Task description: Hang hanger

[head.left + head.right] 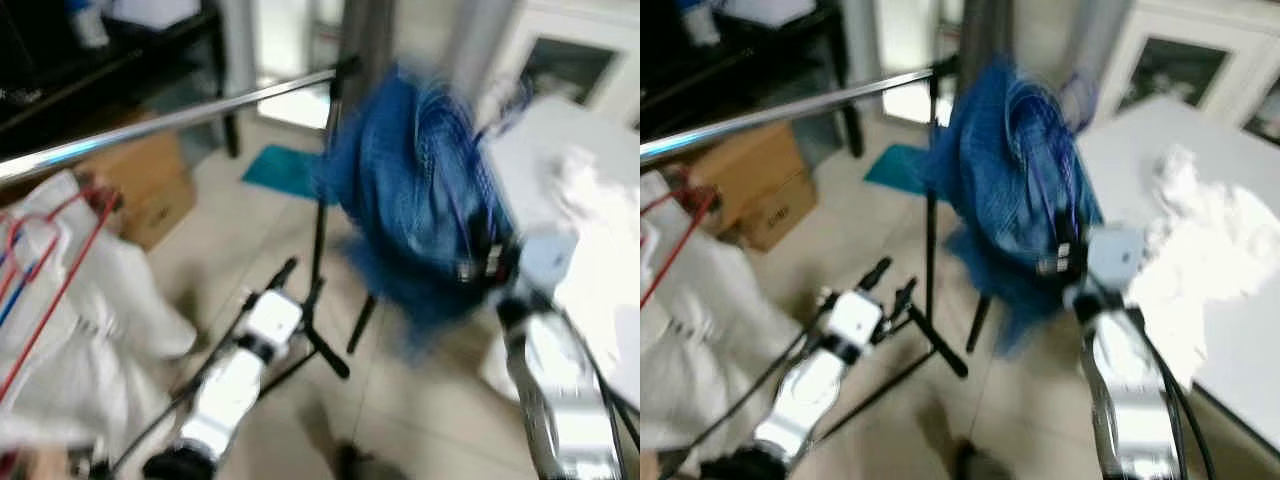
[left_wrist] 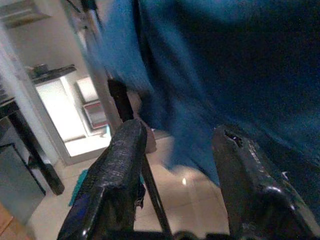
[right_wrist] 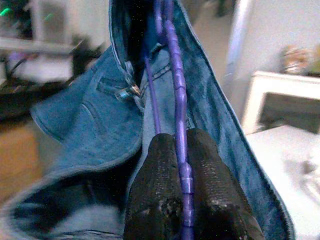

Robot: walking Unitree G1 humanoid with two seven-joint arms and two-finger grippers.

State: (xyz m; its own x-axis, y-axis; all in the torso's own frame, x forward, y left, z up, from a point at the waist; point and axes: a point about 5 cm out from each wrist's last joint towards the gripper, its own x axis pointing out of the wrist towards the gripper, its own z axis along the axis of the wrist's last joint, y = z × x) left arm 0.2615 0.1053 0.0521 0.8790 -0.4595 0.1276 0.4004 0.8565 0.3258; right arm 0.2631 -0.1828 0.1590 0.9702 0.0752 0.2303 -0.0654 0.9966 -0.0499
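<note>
A blue denim garment [image 1: 410,190] hangs on a purple hanger [image 3: 176,100], held up in the air right of centre. My right gripper [image 3: 180,165] is shut on the hanger's purple wire and stands below the garment's right side [image 1: 485,262]. The silver rail [image 1: 180,116] runs from the left edge up towards the centre, left of the garment. My left gripper [image 1: 300,277] is open and empty, low in the middle beside the stand's black pole [image 1: 319,235]. Seen from the left wrist, its fingers [image 2: 120,170] point up at the denim [image 2: 225,65].
White clothes [image 1: 70,340] on red hangers [image 1: 55,240] hang from the rail at the left. A cardboard box [image 1: 150,185] and a teal mat [image 1: 283,170] lie on the tiled floor behind. A white table [image 1: 1230,300] with white cloth [image 1: 1200,230] stands at the right. Both eye views are blurred.
</note>
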